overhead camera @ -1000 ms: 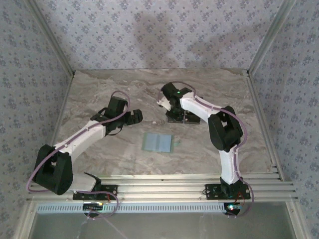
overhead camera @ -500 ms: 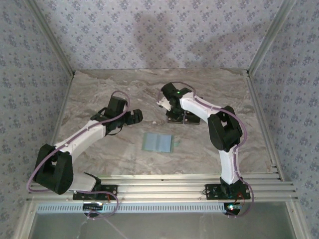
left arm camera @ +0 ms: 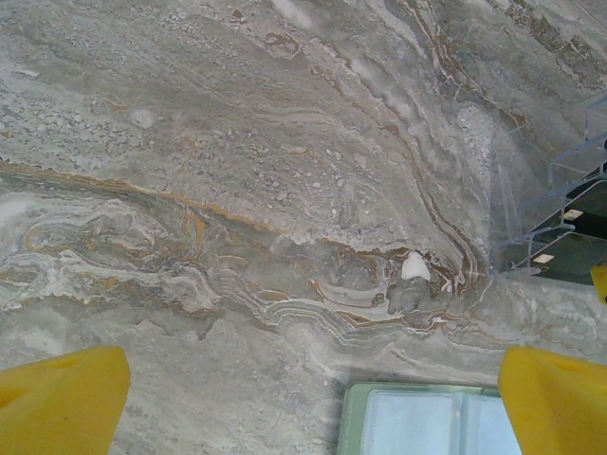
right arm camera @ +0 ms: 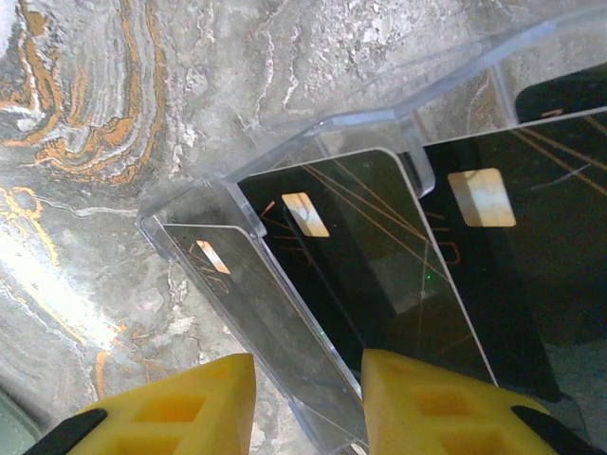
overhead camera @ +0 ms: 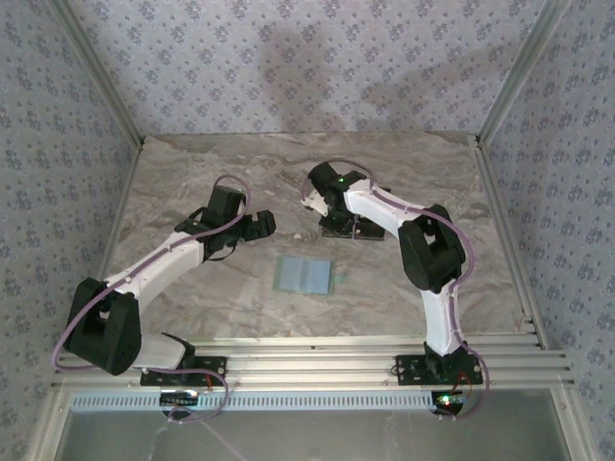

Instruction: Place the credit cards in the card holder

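Observation:
Several black credit cards [right arm camera: 379, 265] stand in slots of a clear acrylic stand [right arm camera: 285, 123]. The end card [right arm camera: 251, 294] sits behind the stand's clear wall. My right gripper [right arm camera: 308, 403] hangs over that end of the stand [overhead camera: 351, 230], open, its yellow fingertips on either side of the end card and the wall, with a gap at the left finger. The pale green card holder [overhead camera: 305, 275] lies open and flat mid-table, blue-grey inside. My left gripper [left arm camera: 308, 408] hovers wide open just beyond the card holder's [left arm camera: 427, 422] far edge, holding nothing.
The marble-patterned table [overhead camera: 192, 182] is boxed in by patterned walls with metal corner posts [overhead camera: 509, 86]. An aluminium rail [overhead camera: 336, 360] runs along the near edge. The stand [left arm camera: 569, 218] shows at the right of the left wrist view.
The right gripper has narrowed slightly over the stand. The left arm and the card holder have not moved.

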Robot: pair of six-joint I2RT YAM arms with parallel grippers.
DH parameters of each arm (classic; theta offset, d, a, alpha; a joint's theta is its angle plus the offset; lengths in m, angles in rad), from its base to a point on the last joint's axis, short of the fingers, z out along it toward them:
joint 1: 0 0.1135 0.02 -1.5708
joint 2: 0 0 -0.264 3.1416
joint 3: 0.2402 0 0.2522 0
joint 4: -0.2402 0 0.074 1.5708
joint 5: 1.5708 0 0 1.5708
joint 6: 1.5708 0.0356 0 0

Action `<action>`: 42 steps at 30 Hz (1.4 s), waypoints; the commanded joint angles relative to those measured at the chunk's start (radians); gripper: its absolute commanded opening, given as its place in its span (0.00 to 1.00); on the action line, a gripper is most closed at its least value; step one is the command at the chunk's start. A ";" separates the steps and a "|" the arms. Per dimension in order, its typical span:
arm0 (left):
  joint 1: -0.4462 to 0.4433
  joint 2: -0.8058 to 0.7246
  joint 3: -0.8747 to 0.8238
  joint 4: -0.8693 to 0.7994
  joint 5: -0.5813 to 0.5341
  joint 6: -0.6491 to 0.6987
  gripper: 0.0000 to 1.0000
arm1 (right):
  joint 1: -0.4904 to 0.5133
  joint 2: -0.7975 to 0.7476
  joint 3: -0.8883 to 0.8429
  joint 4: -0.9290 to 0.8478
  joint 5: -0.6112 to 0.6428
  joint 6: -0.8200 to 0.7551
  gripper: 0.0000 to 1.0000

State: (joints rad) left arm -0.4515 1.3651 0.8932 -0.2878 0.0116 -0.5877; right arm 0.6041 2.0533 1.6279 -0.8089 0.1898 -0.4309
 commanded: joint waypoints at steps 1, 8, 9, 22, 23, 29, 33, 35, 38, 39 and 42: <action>0.005 0.011 -0.010 0.019 0.014 -0.005 1.00 | 0.003 0.019 0.004 -0.025 0.025 -0.020 0.36; 0.004 0.009 -0.009 0.019 0.013 -0.003 1.00 | 0.004 0.016 -0.007 -0.022 0.018 -0.022 0.21; 0.004 0.009 -0.008 0.018 0.014 -0.003 1.00 | 0.003 0.015 -0.007 -0.021 0.016 -0.023 0.17; 0.004 0.010 -0.002 0.012 0.027 0.009 1.00 | 0.003 -0.016 0.004 -0.031 -0.018 -0.047 0.10; 0.004 0.009 0.001 0.011 0.028 0.010 1.00 | 0.004 -0.018 0.003 -0.032 -0.019 -0.048 0.09; 0.010 0.009 0.013 0.000 0.042 0.023 1.00 | 0.011 -0.028 -0.008 -0.033 -0.019 -0.065 0.06; 0.018 0.005 0.019 -0.010 0.048 0.032 1.00 | 0.018 -0.027 0.002 -0.041 -0.009 -0.077 0.02; 0.020 0.001 0.016 -0.010 0.053 0.033 1.00 | 0.019 -0.027 0.010 -0.048 -0.009 -0.076 0.00; 0.023 0.002 0.010 -0.003 0.057 0.031 1.00 | 0.019 -0.027 0.026 -0.057 -0.008 -0.075 0.00; 0.024 0.002 0.008 -0.001 0.059 0.030 1.00 | 0.020 -0.027 0.030 -0.061 -0.005 -0.075 0.00; 0.025 0.005 0.006 0.006 0.064 0.028 1.00 | 0.022 -0.030 0.048 -0.069 0.008 -0.075 0.00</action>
State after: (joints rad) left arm -0.4316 1.3655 0.8932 -0.2886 0.0544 -0.5720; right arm 0.6163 2.0411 1.6341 -0.8272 0.1883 -0.4908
